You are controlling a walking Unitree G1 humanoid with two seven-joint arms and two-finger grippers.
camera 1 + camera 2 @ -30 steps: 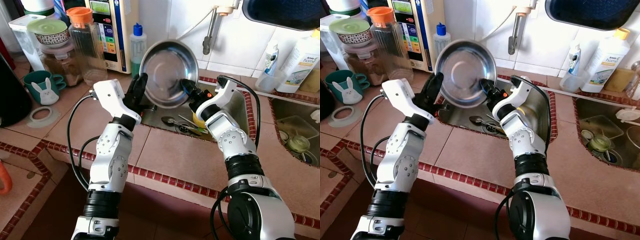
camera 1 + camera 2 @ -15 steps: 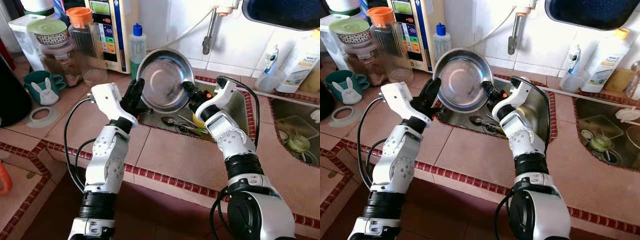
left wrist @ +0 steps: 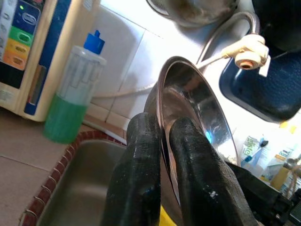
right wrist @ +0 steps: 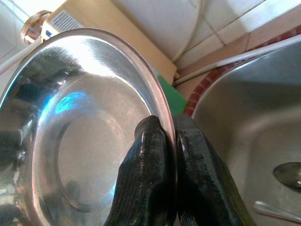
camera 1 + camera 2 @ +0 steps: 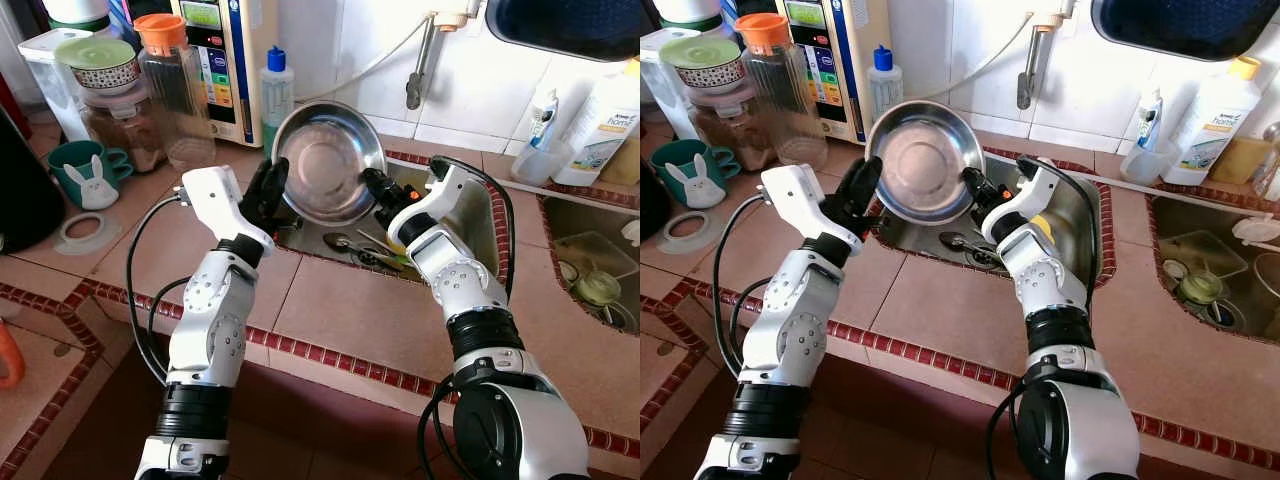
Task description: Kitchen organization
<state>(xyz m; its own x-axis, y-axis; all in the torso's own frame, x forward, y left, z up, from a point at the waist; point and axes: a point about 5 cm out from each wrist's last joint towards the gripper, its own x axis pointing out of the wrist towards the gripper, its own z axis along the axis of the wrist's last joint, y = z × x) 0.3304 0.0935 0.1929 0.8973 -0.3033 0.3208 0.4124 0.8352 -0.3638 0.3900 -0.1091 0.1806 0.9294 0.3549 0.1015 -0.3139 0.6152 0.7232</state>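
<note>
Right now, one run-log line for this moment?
steel bowl upright on edge over sink | left claw pinching left rim | right claw pinching right rim | spoons in sink

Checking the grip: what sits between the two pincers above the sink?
The steel bowl, held on edge: left pincer clamps its one rim, right pincer the opposite rim, seen in both eye views.

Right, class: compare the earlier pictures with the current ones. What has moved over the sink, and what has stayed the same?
The steel bowl has come down a little towards the sink, carried between both arms. The left gripper still pinches its left rim and the right gripper its right rim, jaws closed on the edge. Nothing was let go. The spoon in the sink, the green soap bottle and the bunny mug have not moved.
</note>
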